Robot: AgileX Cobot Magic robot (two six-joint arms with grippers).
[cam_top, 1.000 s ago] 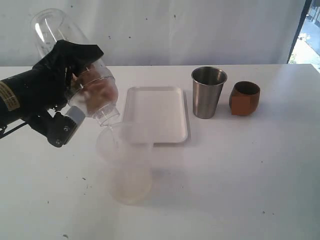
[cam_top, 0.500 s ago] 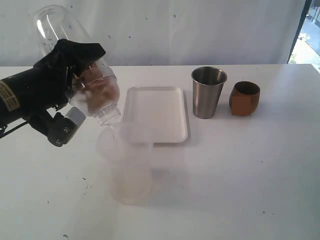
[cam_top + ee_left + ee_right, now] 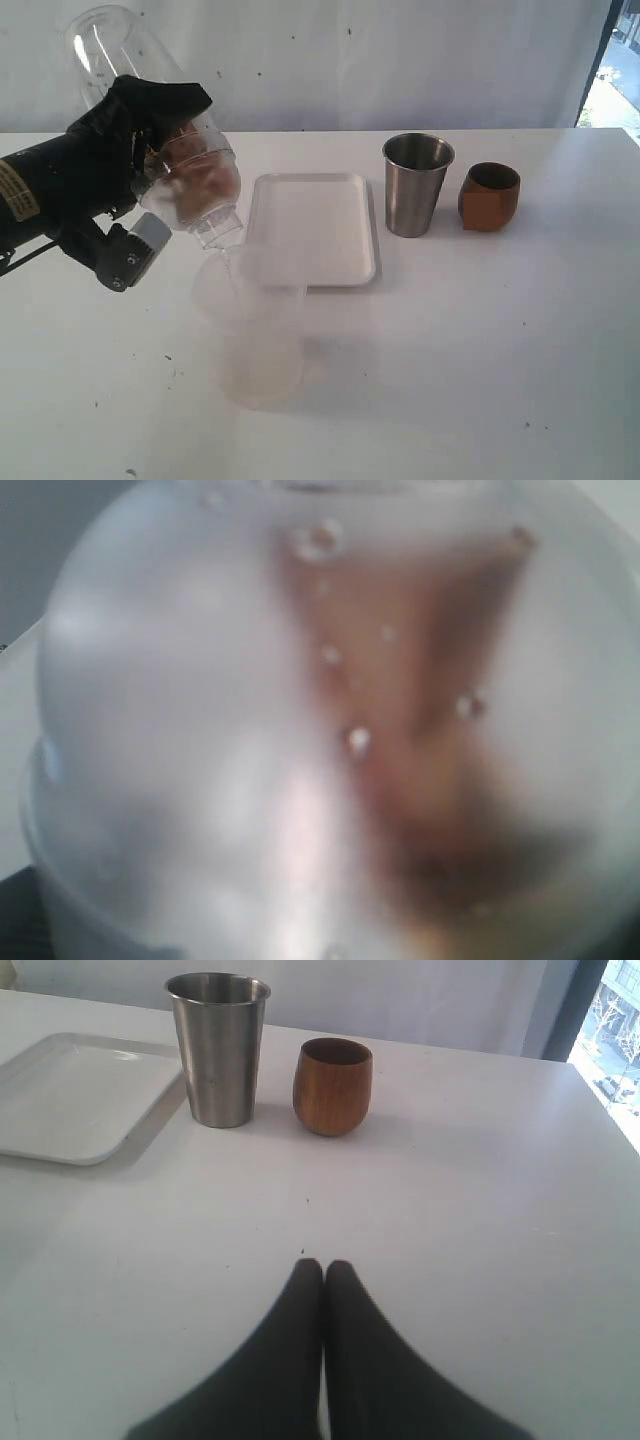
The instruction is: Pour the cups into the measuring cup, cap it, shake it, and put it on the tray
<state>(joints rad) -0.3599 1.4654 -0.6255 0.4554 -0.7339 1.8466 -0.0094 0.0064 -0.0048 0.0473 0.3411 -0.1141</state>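
Your left gripper is clamped round the measuring cup, held aloft with its long axis tilted and the cap end down over the frosted tub. The tray lies just right of it (left arm nearer). Right gripper is closed and empty.

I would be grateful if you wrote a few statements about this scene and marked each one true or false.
1. The left gripper holds the measuring cup tilted, capped end down. True.
2. The steel tumbler stands on the tray. False: it stands on the table beside the tray.
3. The right gripper is shut and holds nothing. True.
4. The brown cup lies on its side. False: it stands upright.
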